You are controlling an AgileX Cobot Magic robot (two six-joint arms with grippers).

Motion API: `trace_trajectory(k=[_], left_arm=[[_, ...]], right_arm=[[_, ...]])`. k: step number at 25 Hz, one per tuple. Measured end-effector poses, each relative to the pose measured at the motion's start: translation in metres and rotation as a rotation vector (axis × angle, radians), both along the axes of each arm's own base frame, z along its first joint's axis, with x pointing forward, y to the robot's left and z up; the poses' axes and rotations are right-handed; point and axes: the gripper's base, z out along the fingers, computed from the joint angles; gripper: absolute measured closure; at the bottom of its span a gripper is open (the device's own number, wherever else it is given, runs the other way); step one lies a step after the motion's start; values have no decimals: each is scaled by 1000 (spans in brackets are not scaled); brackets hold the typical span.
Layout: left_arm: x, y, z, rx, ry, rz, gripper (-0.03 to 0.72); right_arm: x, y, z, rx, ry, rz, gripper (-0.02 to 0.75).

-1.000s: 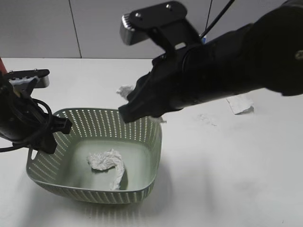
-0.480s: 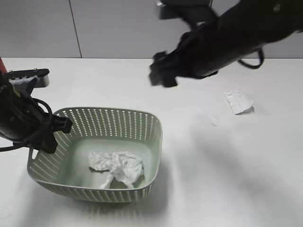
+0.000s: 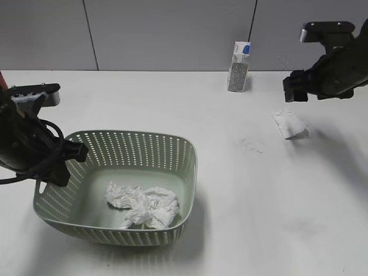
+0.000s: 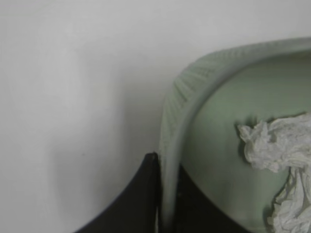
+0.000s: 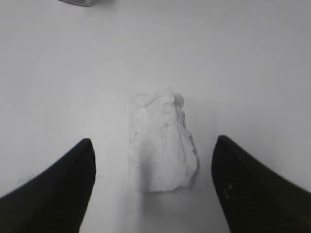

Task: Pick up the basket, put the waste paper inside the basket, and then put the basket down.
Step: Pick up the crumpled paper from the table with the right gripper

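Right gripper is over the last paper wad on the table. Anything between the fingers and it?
Nothing visible. The right gripper is open, fingers straddling the paper wad on bare table; the carton stands well away.

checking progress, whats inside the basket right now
Crumpled white waste paper lies on the floor of the basket. How many wads it is cannot be told, and anything beneath the paper is covered.

Basket [image 3: 172,150] at 7 o'clock on the worktop [image 3: 259,218], crumpled waste paper [image 3: 144,207] inside. Left pincer [image 3: 68,164] clamps its left wall. One paper wad [image 3: 290,124] at 3 o'clock on the worktop; right pincer [image 3: 294,89] above it, apart. Upright carton [image 3: 238,66] at 1 o'clock.
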Motion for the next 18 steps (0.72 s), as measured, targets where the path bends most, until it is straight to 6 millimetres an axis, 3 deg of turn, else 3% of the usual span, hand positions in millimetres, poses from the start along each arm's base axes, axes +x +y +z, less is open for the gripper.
trace_trajectory(k=[7, 11, 13, 16, 18], left_arm=[[0, 0, 0, -5, 4, 4, 685], [-1, 0, 0, -3, 13, 2, 685], [-1, 0, 0, -3, 15, 2, 685], [-1, 0, 0, -3, 16, 2, 685], [-1, 0, 0, -2, 17, 2, 685]], right_arm=[[19, 2, -71, -24, 17, 20, 150], [19, 2, -82, -40, 39, 33, 212], [20, 2, -81, -43, 44, 35, 323], [19, 2, -80, -57, 113, 34, 602], [19, 1, -75, -67, 153, 34, 706]])
